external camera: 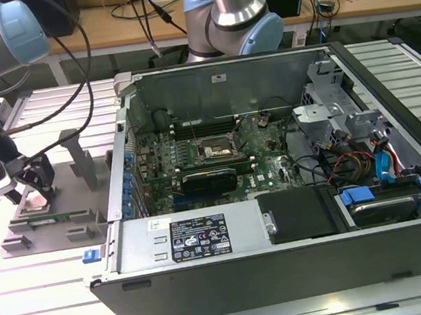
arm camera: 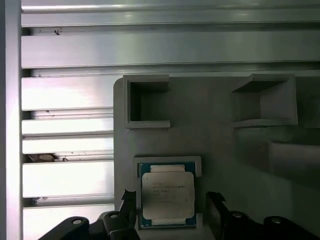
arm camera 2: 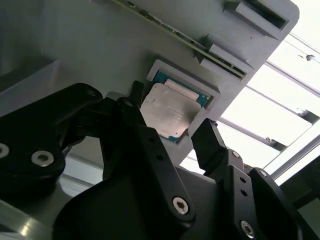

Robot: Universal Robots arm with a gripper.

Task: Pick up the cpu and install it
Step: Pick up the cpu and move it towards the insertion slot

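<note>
The cpu (arm camera: 167, 195) is a flat silver-topped square on a green base, lying in a shallow pocket of the grey holder plate (arm camera: 215, 140). In both wrist views my gripper (arm camera: 170, 198) is open just above it, one black finger on each side with a small gap to each edge. The second wrist view has the cpu (arm camera 2: 167, 112) between the fingertips (arm camera 2: 207, 134). In the exterior view my gripper (external camera: 34, 194) hangs low over the holder plate (external camera: 22, 240) at the exterior view's left. The dark socket (external camera: 216, 149) sits on the green motherboard (external camera: 163, 144) inside the open case.
The open computer case (external camera: 282, 256) with drives and cables lies at the exterior view's right of the holder plate. A long green memory stick (external camera: 65, 216) rests in the plate's slot. Grey upright blocks (external camera: 81, 161) stand on the plate. Another arm's base (external camera: 233, 18) rises behind the case.
</note>
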